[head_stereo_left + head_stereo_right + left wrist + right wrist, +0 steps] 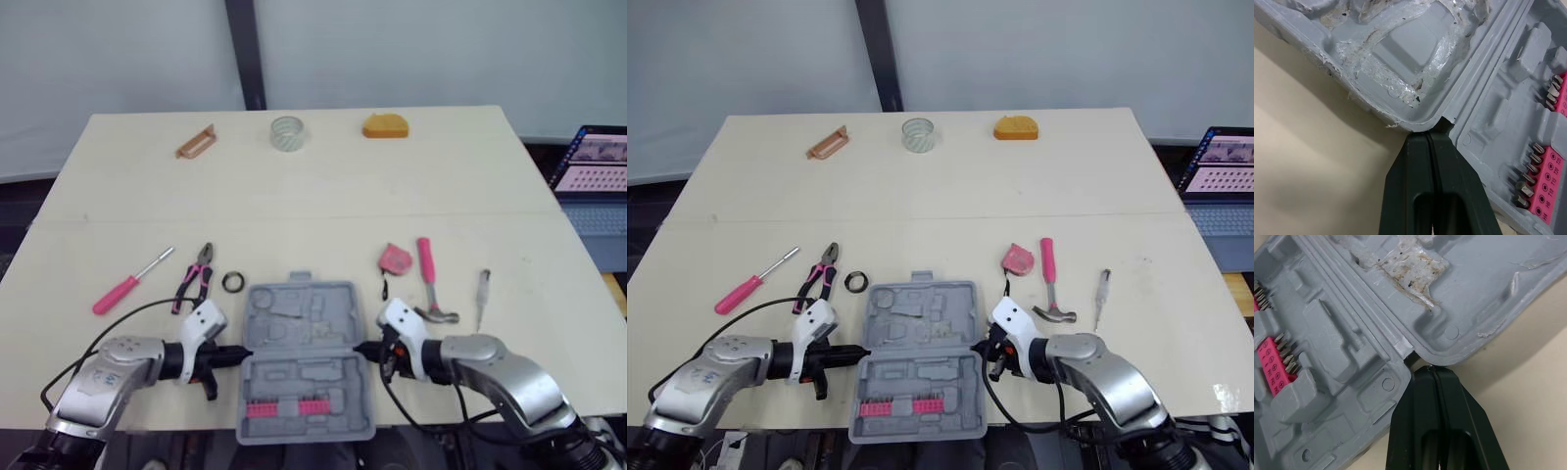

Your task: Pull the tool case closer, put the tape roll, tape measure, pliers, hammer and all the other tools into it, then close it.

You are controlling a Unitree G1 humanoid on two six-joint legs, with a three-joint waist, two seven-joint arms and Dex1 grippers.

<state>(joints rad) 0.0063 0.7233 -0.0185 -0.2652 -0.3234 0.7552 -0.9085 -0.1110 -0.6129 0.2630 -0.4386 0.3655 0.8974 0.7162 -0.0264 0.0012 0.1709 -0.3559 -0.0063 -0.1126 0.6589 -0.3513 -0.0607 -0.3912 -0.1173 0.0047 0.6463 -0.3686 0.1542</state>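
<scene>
The grey tool case [304, 333] lies open at the table's front centre, with a pink bit holder [287, 407] in its near half. My left gripper [240, 353] is shut, its tip touching the case's left hinge notch [1447, 125]. My right gripper [361, 350] is shut too, its tip at the right hinge notch [1411, 357]. Left of the case lie a pink screwdriver [130, 282], pliers [195, 278] and a small black tape roll [232, 282]. To its right are a pink tape measure [396, 258], a pink-handled hammer [429, 280] and a thin tester screwdriver [483, 292].
At the far edge of the table sit a brown wooden piece [196, 141], a clear roll [288, 132] and an orange object [385, 126]. A laptop [598, 166] stands off the table's right side. A small black piece [386, 289] lies beside the case.
</scene>
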